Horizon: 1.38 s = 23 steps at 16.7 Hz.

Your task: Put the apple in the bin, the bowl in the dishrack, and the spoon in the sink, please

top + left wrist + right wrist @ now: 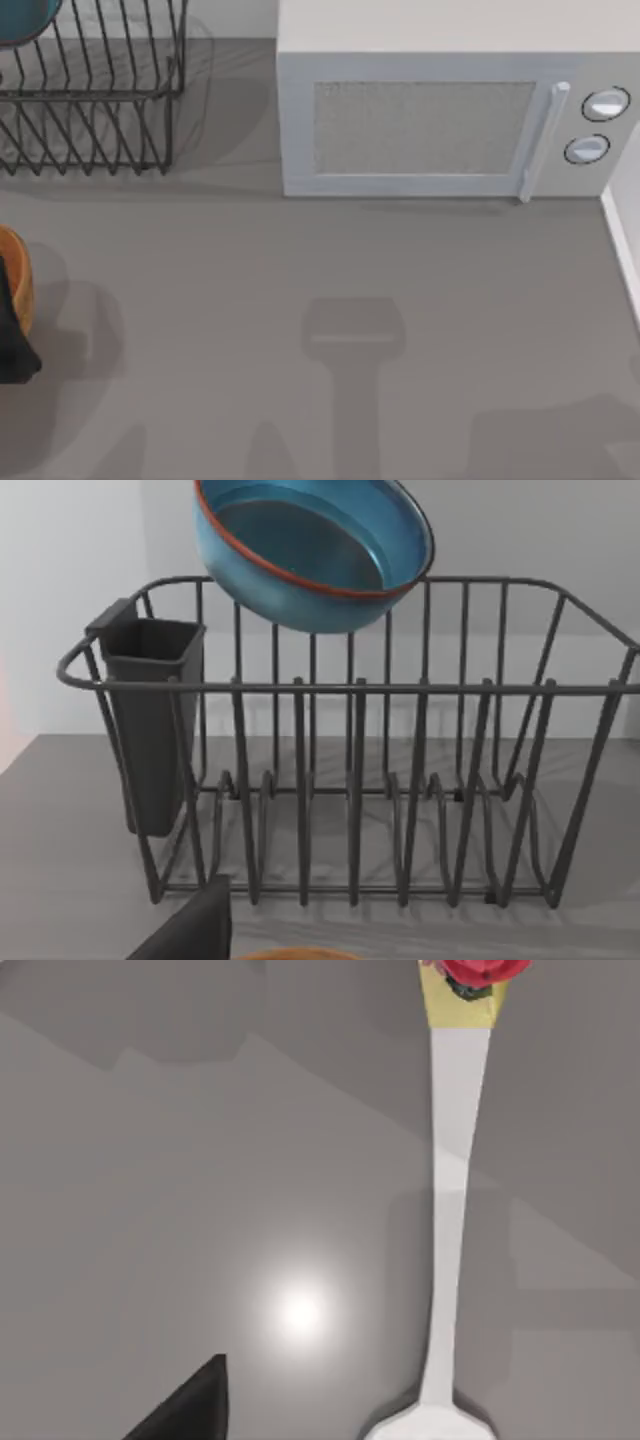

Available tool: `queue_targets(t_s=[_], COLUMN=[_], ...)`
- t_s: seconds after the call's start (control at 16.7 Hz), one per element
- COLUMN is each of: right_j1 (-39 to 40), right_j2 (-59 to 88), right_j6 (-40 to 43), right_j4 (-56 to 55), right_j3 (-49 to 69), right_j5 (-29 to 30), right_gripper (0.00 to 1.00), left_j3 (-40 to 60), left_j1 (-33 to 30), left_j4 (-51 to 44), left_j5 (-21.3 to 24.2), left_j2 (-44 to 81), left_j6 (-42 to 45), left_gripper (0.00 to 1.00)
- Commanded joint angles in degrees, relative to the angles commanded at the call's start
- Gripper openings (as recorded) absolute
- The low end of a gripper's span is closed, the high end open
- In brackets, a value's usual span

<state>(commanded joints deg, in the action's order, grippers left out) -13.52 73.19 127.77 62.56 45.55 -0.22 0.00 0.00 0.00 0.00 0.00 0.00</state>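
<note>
The teal-blue bowl (pixel 310 550) with a reddish rim rests tilted on the top wires of the black wire dishrack (pixel 350 780); its edge also peeks in at the corner of the top view as the bowl (pixel 22 20) over the dishrack (pixel 90 90). A black part of my left gripper (pixel 190 930) hangs in front of the rack, apart from the bowl. The white spoon (pixel 450 1210) with a yellow handle tip lies on a shiny grey surface beside my right gripper (pixel 190 1410), not touching it. A red shape (pixel 475 970) sits at the handle's end; whether it is the apple is unclear.
A white microwave (pixel 440 120) stands at the back, right of the rack. An orange-brown container (pixel 12 280) sits at the table's left edge with my black left arm (pixel 15 340) over it. A dark utensil holder (pixel 150 720) hangs on the rack. A white ledge (pixel 622 250) borders the right side.
</note>
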Motion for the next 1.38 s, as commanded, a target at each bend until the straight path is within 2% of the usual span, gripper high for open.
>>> queue_targets(t_s=[0.36,0.9,1.26,1.38], right_j1=[0.21,0.38,0.4,0.4], right_j2=[0.9,12.23,13.11,13.11], right_j6=[-0.19,-0.58,-0.6,-0.6], right_j4=[-2.29,-27.05,-28.77,-28.77], right_j3=[-1.51,-14.62,-15.65,-15.65], right_j5=[-0.01,-0.04,-0.04,-0.04], right_gripper=[1.0,1.0,1.0,0.85], left_j3=[0.0,0.0,0.0,0.0], left_j1=[0.0,0.0,0.0,0.0], left_j4=[0.0,0.0,0.0,0.0], left_j5=[0.0,0.0,0.0,0.0], left_j2=[0.0,0.0,0.0,0.0], left_j6=[0.0,0.0,0.0,0.0], left_gripper=[1.0,1.0,1.0,1.0])
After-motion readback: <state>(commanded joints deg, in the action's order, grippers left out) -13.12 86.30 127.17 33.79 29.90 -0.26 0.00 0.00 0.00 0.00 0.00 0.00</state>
